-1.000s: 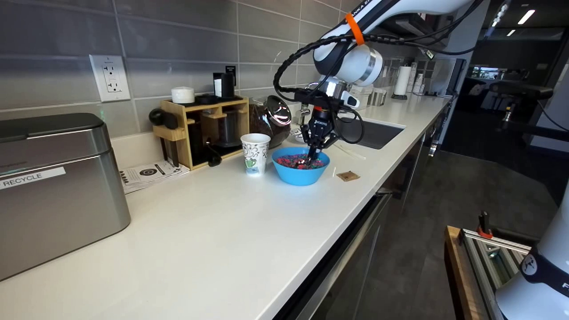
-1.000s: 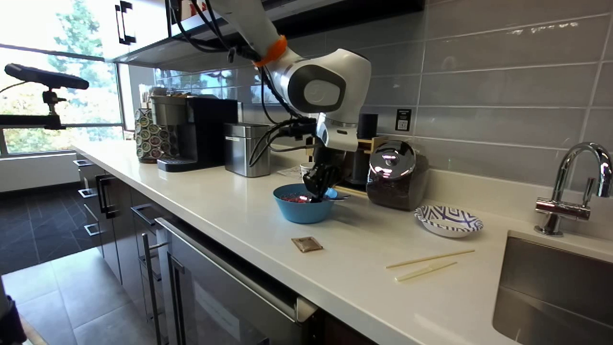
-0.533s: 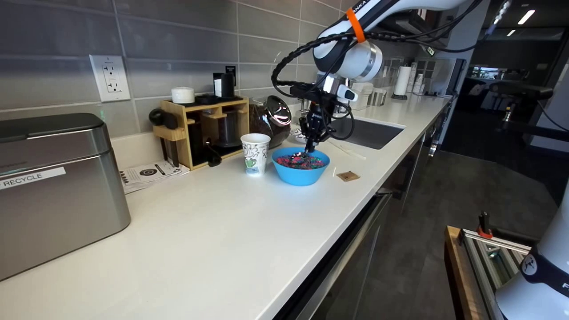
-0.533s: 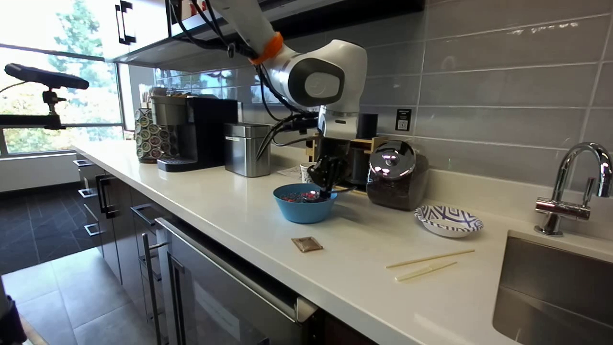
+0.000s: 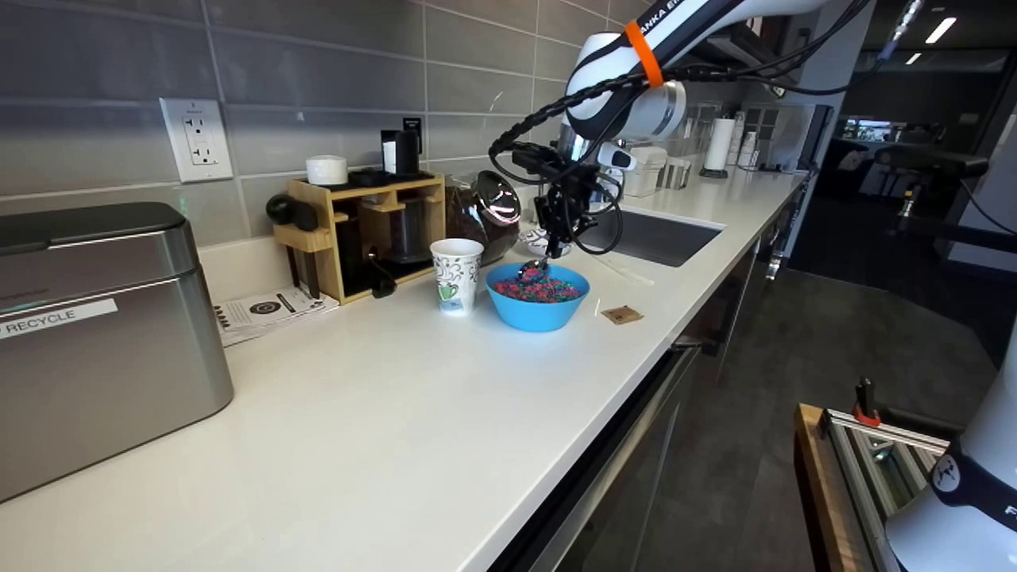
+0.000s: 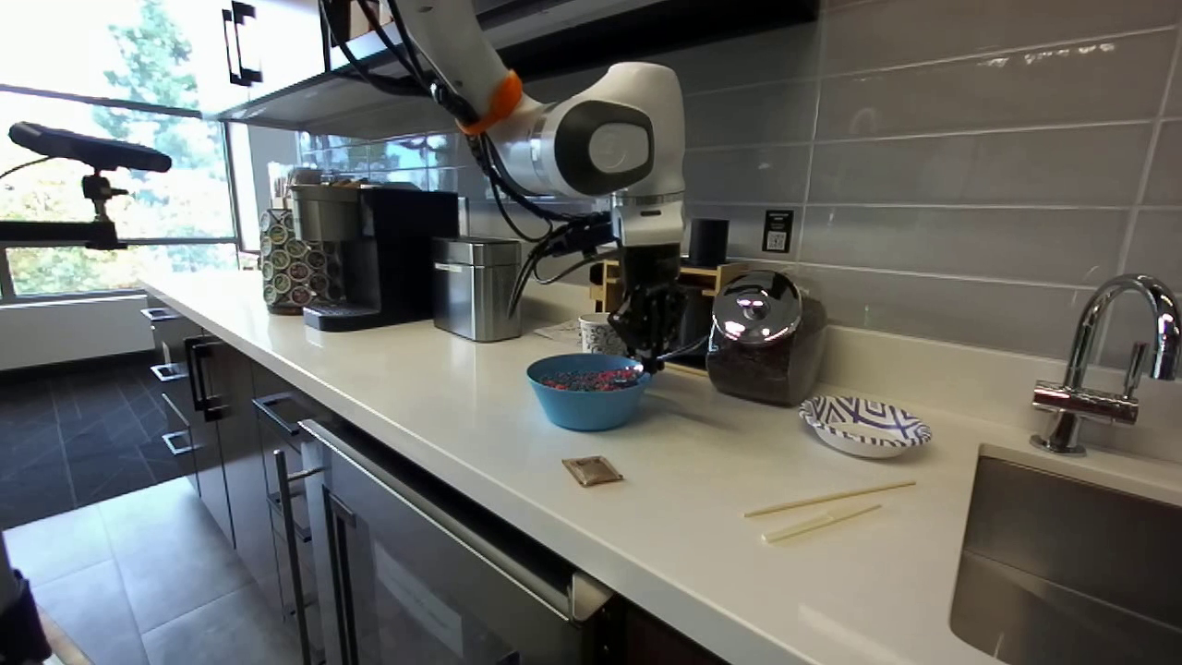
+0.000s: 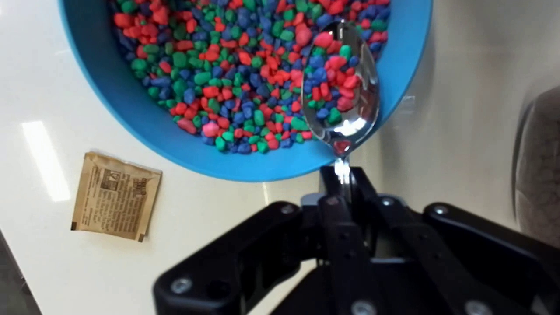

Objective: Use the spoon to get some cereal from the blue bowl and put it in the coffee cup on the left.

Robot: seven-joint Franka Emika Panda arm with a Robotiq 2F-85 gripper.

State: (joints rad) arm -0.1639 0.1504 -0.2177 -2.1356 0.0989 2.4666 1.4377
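One word is easy to read: RECYCLE, on the white label [image 5: 59,318] of the grey bin [image 5: 103,365]. On the robot arm [image 5: 592,79], the letters ANKA show. Tiny print covers the brown packet [image 7: 116,197], but it is too fuzzy to read. The coffee cup [image 5: 457,274] has dark swirls and a little green cup picture on its side.

The gripper [image 7: 344,178] has its jaws pinched on the spoon [image 7: 350,127] by the handle. Red, green and blue bits of the cereal [image 7: 245,78] sit on the spoon. The spoon's head is over the blue bowl [image 5: 531,316], near its wall, and more cereal lies in the bowl. The cup stands upright just beside the bowl.

The packet lies near the front edge of the white counter [image 5: 334,445], and the bowl stands farther in. A wide stretch of counter, with lots of room, runs from the bin to the bowl. Two thin pale sticks [image 6: 829,499] lie between the bowl and the sink [image 6: 1062,545]. A big jar [image 6: 759,369] with a shiny lid [image 6: 753,309] stands near the gripper
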